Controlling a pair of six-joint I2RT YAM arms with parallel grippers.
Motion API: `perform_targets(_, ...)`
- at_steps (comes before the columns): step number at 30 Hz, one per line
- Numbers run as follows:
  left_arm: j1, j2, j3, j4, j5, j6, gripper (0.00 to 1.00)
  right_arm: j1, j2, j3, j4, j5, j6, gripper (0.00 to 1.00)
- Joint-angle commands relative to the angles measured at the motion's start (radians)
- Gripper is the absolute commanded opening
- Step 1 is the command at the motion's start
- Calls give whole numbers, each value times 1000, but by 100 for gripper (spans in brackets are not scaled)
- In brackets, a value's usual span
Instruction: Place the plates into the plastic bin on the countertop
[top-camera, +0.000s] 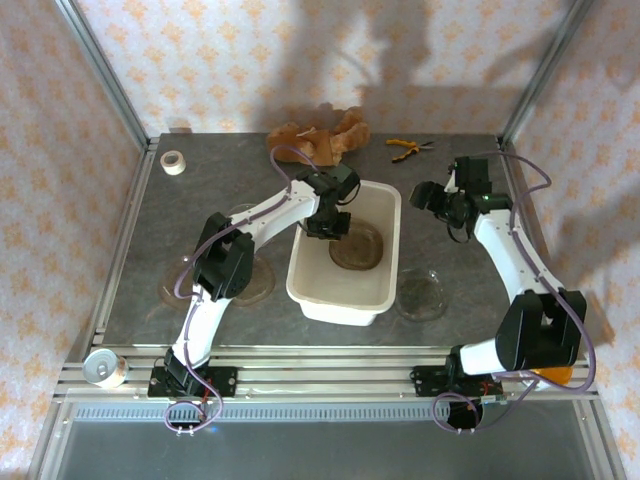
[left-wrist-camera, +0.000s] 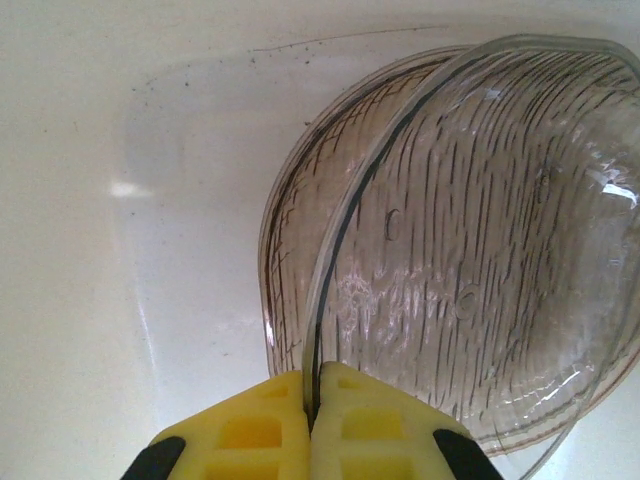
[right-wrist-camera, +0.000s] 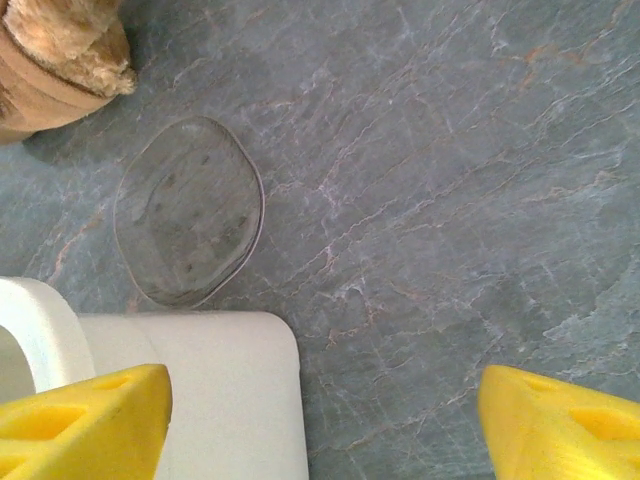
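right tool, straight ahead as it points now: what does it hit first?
Probably bare countertop, just beside the plastic bin; the loose plate lies off to the side. Depth unclear.

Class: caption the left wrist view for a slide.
Left gripper pinches a clear plate over a second plate in the white bin.

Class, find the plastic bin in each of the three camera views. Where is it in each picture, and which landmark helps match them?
Top external: plastic bin at the centre of the countertop.
Left wrist: its white inside, behind the plates.
Right wrist: one rounded corner, lower left.
Landmark: brown plush toy, beyond the bin from above, top left at the right wrist.
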Motion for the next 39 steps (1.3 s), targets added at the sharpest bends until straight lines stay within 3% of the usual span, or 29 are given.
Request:
perform_targets(1, -1, 48, 24, -14, -27, -15, 4, -7, 17, 6, 20, -49, 5, 78)
perform_targets(19, -1, 45, 13, 5, -53, -82, 24, -6, 68, 25, 2, -155, -5, 74)
perform_targets(31, -4, -26, 15, 80, -76, -124, 52, 15, 136, 111, -7, -210, -4, 73)
perform_targets(39, -15, -94, 27, 129, -102, -138, 56, 22, 198, 202, -51, -208, -20, 73)
